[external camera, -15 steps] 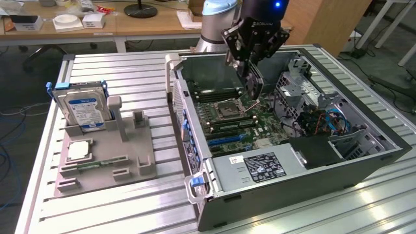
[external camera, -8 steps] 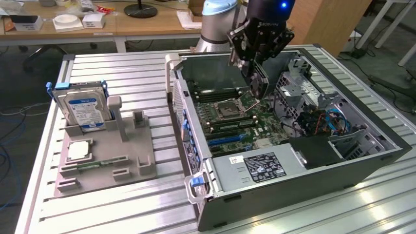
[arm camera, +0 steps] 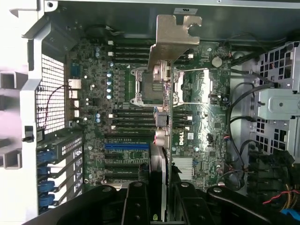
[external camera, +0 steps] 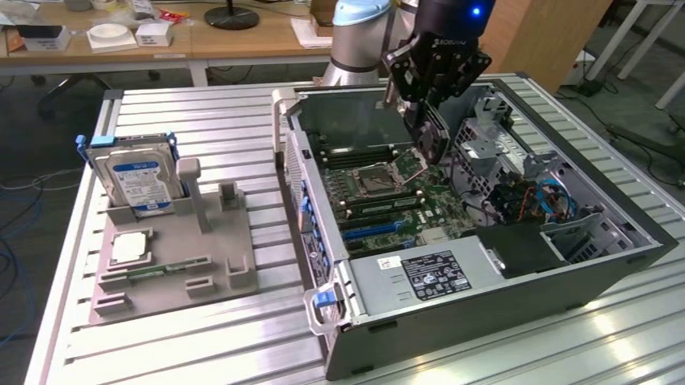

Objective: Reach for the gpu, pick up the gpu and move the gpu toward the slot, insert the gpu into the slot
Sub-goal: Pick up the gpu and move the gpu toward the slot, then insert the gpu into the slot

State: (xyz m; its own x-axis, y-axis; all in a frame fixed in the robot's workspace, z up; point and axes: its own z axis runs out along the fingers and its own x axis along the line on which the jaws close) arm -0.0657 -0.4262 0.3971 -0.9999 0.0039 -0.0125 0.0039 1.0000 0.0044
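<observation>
Exterior view, case: open-sided computer case lying on slatted metal table; motherboard inside, power supply at near end, cable bundle toward the exterior view's right.
Exterior view, fixture: grey holder on table, on the exterior view's left of case; hard drive upright in it, flat square chip and green memory stick lying in lower pockets.
Exterior view, gripper: pointing down into open case, clamped on gpu.
Exterior view, gpu: held edge-on, hanging below gripper, over motherboard near processor socket; contact with board not clear.
Wrist view, gripper: fingers closed against both faces of gpu.
Wrist view, gpu: thin edge running away from fingers, silver bracket at far end, crossing over processor socket.
Wrist view, slots: blue slot just beside card's line, black slots next to it.
Wrist view, surroundings: silver heatsink close on card's other side; black cables near drive cage, well apart from card.
</observation>
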